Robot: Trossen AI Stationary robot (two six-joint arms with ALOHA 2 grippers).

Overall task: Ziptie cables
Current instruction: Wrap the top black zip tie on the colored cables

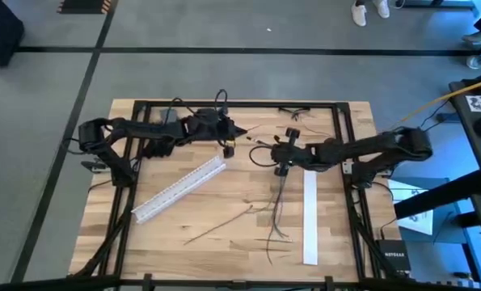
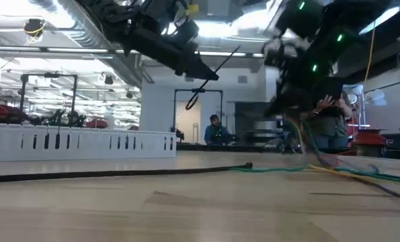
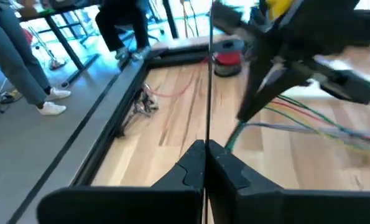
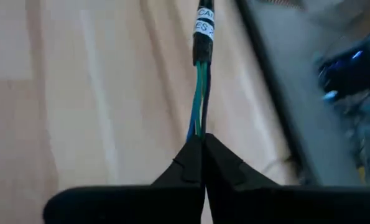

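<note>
The cables are a loose bunch of thin strands, coloured green, blue and yellow close up. My right gripper is shut on one end of them above the table's middle; the rest trails down onto the wood. My left gripper, at the far middle of the table, is shut on a thin black strip that sticks out past its fingertips. My left gripper pinches the thin black strip between its two fingertips. The strip runs straight on along the fingers and stands clear of the table. My right gripper pinches the cable bunch between its fingertips, just short of a black sleeve with a white label. The strands run on along the fingers. The other ends lie slack on the table.
Two long white strips lie on the table, a slotted one slanting at the left, a plain one straight at the right. Loose dark strands lie near the front. A black frame edges the table. People stand in the room beyond.
</note>
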